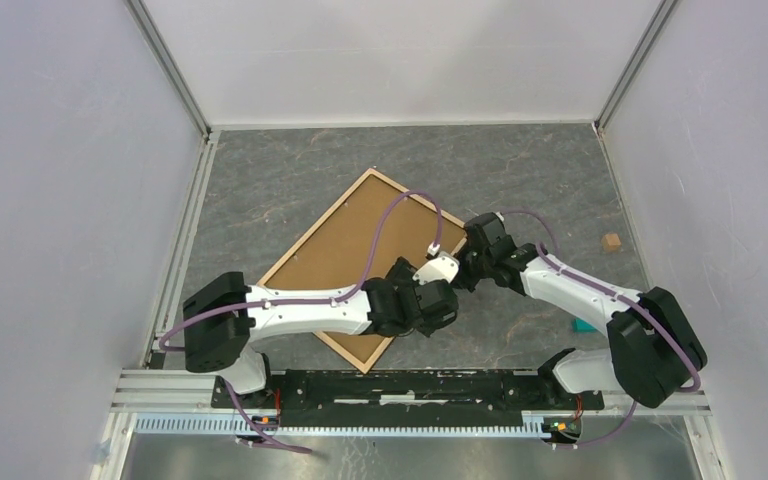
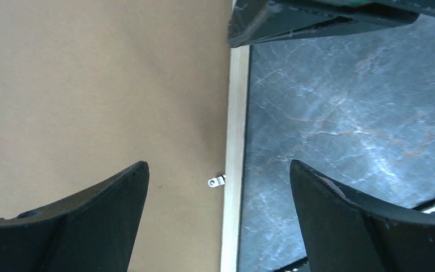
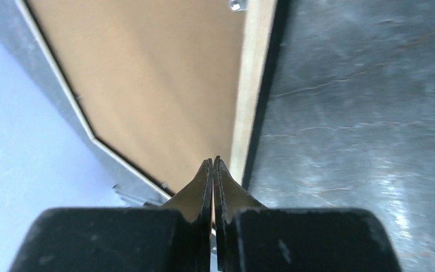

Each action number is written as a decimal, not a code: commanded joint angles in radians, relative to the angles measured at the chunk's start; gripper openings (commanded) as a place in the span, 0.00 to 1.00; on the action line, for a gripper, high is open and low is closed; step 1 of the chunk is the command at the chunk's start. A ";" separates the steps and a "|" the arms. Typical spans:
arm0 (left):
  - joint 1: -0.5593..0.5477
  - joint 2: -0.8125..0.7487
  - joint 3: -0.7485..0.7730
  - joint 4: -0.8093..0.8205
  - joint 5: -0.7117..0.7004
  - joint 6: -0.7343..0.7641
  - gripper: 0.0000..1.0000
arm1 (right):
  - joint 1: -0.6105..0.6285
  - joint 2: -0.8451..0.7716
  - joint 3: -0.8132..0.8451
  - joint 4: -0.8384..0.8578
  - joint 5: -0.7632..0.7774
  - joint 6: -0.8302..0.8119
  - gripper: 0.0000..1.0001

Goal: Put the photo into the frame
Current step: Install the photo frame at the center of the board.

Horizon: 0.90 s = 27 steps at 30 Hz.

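The frame lies back side up and askew on the table, its light tan rail enclosing a flat brown backing board. The photo is hidden. My left gripper hangs open above the frame's right rail, one finger over the board and the other over the table. A small metal tab on that rail sits between them. My right gripper is shut with nothing between its fingers, its tips low by the same rail, over the board's edge. The two wrists sit close together.
The grey marbled table is enclosed by white walls on three sides. A small tan block lies at the right. A teal object peeks out beside the right arm. The right arm's wrist crosses the top of the left wrist view.
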 commanded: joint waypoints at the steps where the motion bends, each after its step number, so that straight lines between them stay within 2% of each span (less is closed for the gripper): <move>1: -0.037 0.026 0.014 0.019 -0.143 0.179 1.00 | 0.001 -0.027 0.024 0.155 -0.092 0.028 0.00; 5: -0.110 0.108 0.048 0.009 -0.260 0.377 1.00 | 0.002 -0.021 0.028 0.166 -0.112 0.022 0.00; 7: -0.114 0.145 0.091 -0.072 -0.323 0.333 1.00 | 0.003 -0.022 0.031 0.174 -0.109 -0.015 0.00; 9: -0.111 0.118 0.068 -0.078 -0.283 0.293 1.00 | -0.017 -0.033 0.029 0.141 -0.100 -0.060 0.00; 10: -0.108 0.089 0.033 -0.056 -0.242 0.278 1.00 | -0.023 -0.041 0.032 0.098 -0.064 -0.078 0.08; 11: -0.106 0.052 -0.001 -0.030 -0.197 0.264 1.00 | -0.030 -0.052 0.036 0.067 -0.028 -0.097 0.24; 12: -0.103 0.022 -0.024 -0.018 -0.163 0.247 1.00 | -0.035 -0.058 0.038 0.044 0.006 -0.114 0.48; 13: -0.098 -0.010 -0.044 -0.012 -0.131 0.231 1.00 | -0.042 -0.061 0.041 0.032 0.022 -0.135 0.60; 17: -0.066 -0.116 -0.107 0.037 0.001 0.203 1.00 | -0.089 0.003 0.116 -0.073 0.022 -0.198 0.77; 22: 0.016 -0.235 -0.171 0.093 0.126 0.183 1.00 | -0.118 0.204 0.359 -0.282 0.089 -0.298 0.78; 27: 0.099 -0.320 -0.213 0.127 0.198 0.175 1.00 | -0.146 0.448 0.601 -0.439 0.057 -0.385 0.78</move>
